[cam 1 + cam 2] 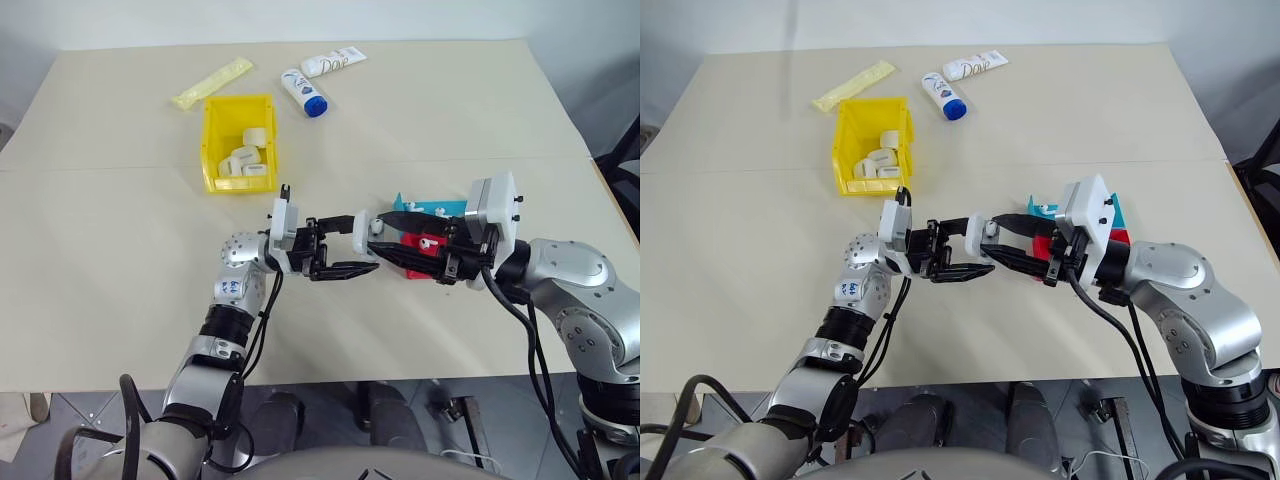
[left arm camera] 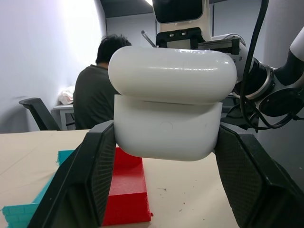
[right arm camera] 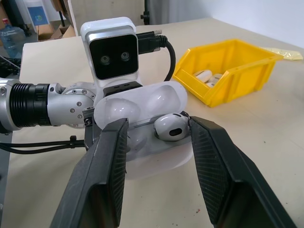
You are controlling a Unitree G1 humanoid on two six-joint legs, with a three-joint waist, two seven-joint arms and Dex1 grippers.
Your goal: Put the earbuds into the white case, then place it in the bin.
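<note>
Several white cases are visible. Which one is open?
The white case held in the left hand, lid open, one earbud inside. The cases in the bin look shut.

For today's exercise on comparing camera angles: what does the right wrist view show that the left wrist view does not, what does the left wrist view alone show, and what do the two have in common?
Right wrist view alone: the inside of the open white case, with an earbud sitting in it, the right gripper open around it, and the yellow bin holding other cases.

Left wrist view alone: the case's outer shell clamped in the left gripper, the blue-and-red tray and a seated person.

Both: the case held above the tan table.
</note>
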